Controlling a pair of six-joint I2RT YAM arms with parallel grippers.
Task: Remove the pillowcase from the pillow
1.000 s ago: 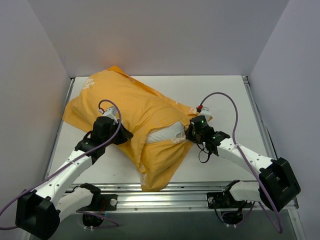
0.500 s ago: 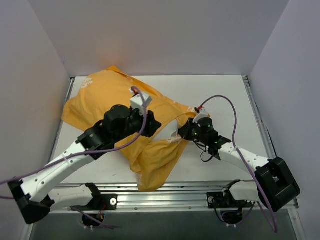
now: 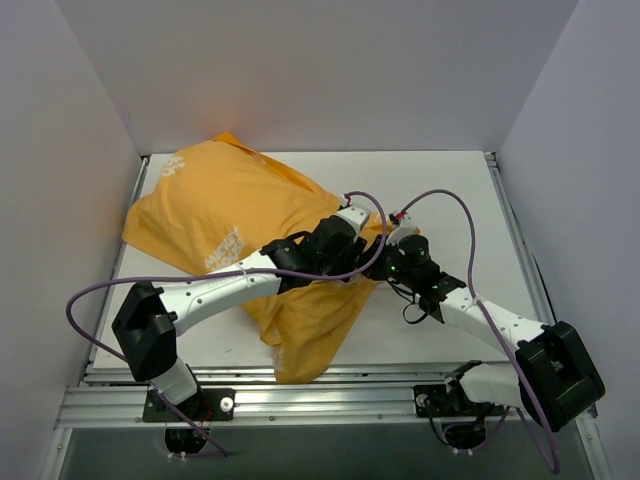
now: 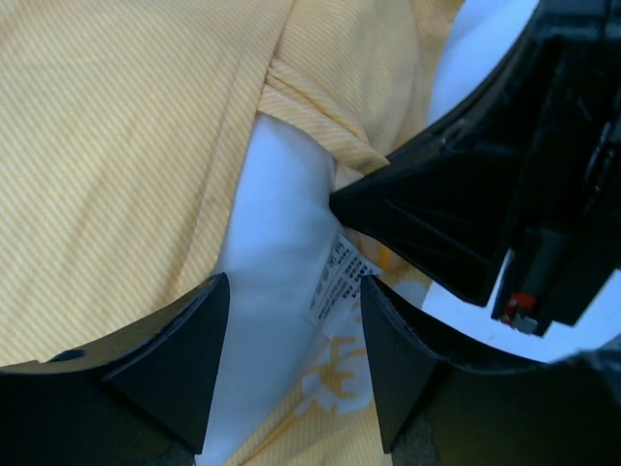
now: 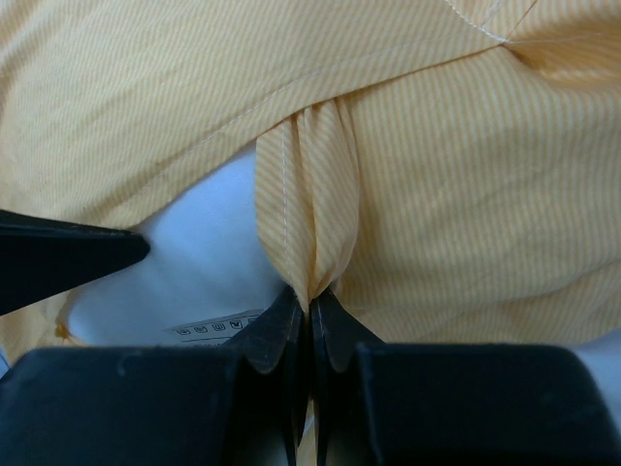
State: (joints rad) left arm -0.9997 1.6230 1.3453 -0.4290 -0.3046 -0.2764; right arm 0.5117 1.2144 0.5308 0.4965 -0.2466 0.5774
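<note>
Risk one: left claw (image 4: 291, 301) stands jaws apart over the opening. Bare white pillow (image 4: 277, 214) and its care label (image 4: 337, 280) sit between the fingers, nothing gripped. A shallow close would likely nip only the label or slide off the stuffing. A drift to either side would catch striped pillowcase (image 4: 126, 146) hem too, and then both arms pull the same cloth.

Risk two: right claw (image 5: 310, 299) is pinched together on a thin gathered fold of case hem. Small bite, could slip under a hard tug. The two claws sit close beside each other, so collision is a concern.

Pillowcase is orange-yellow with fine pale stripes, bunched at the right claw's tips and spreading beyond them to both sides. Pillow peeks out just left of that pinch, mostly inside the case.
</note>
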